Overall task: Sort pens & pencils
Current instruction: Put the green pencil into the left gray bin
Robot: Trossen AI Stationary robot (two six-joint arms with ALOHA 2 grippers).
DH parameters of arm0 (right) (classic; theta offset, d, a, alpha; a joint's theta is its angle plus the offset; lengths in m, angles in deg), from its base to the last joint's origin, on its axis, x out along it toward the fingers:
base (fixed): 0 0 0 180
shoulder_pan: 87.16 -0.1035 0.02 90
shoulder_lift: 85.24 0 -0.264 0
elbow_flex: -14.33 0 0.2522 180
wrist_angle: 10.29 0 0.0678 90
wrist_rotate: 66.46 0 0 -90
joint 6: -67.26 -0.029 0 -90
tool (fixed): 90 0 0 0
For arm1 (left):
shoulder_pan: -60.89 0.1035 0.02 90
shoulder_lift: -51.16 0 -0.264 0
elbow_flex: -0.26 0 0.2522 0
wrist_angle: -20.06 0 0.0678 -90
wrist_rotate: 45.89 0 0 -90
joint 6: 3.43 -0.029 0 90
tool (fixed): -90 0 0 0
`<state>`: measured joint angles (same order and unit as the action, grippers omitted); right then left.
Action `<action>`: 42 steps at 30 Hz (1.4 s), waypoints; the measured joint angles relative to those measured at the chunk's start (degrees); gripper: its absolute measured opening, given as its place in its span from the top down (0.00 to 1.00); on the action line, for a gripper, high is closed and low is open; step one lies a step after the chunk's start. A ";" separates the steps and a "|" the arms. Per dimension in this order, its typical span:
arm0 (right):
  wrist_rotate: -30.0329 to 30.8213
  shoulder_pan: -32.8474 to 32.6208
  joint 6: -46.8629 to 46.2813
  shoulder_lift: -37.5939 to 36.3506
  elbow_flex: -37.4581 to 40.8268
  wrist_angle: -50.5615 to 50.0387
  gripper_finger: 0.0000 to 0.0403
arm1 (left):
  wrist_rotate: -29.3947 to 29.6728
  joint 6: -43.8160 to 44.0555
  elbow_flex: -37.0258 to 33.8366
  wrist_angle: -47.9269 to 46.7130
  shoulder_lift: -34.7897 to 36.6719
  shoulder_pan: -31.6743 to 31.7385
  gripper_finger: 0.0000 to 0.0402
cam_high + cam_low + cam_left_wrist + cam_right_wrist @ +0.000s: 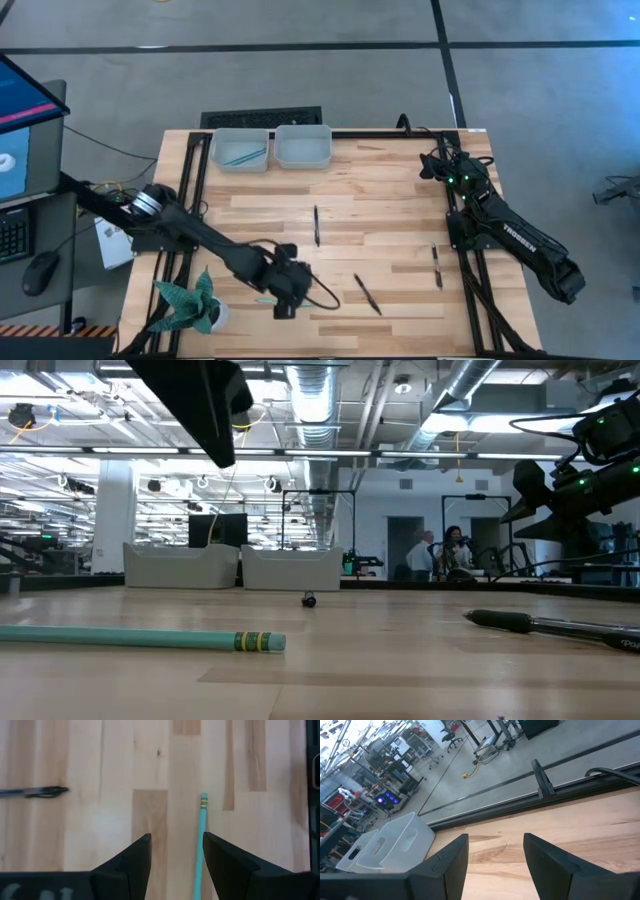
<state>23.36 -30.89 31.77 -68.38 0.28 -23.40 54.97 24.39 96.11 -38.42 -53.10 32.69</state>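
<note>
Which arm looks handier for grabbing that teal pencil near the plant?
The left: its open gripper hangs right over the teal pencil. The right gripper waits at the table's far right corner.

You are reaching your left arm across the near side of the desk, its hand [172,865] pointing down with fingers parted, while your right hand [495,865] is waiting far back, fingers apart.

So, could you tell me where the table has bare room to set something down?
Bare wood spans the stretch between the two bins and the right arm, and between the upright black pen and the right-side pen. The near-left corner is crowded: potted plant, left gripper, teal pencil.
</note>
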 joint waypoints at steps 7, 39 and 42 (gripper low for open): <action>-0.02 0.00 0.07 0.00 0.01 0.00 0.47 | -4.01 3.48 5.27 -0.78 -6.63 -0.19 0.58; -1.09 0.00 0.09 0.00 -0.01 0.11 0.47 | -9.01 2.03 1.35 6.06 -15.55 -0.64 0.58; -1.09 0.00 0.37 0.00 0.01 0.11 0.47 | -9.13 4.03 1.34 6.20 -15.57 -0.31 0.58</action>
<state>22.26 -30.89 32.14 -68.38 0.29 -23.30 45.85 28.42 97.45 -32.22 -68.67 32.38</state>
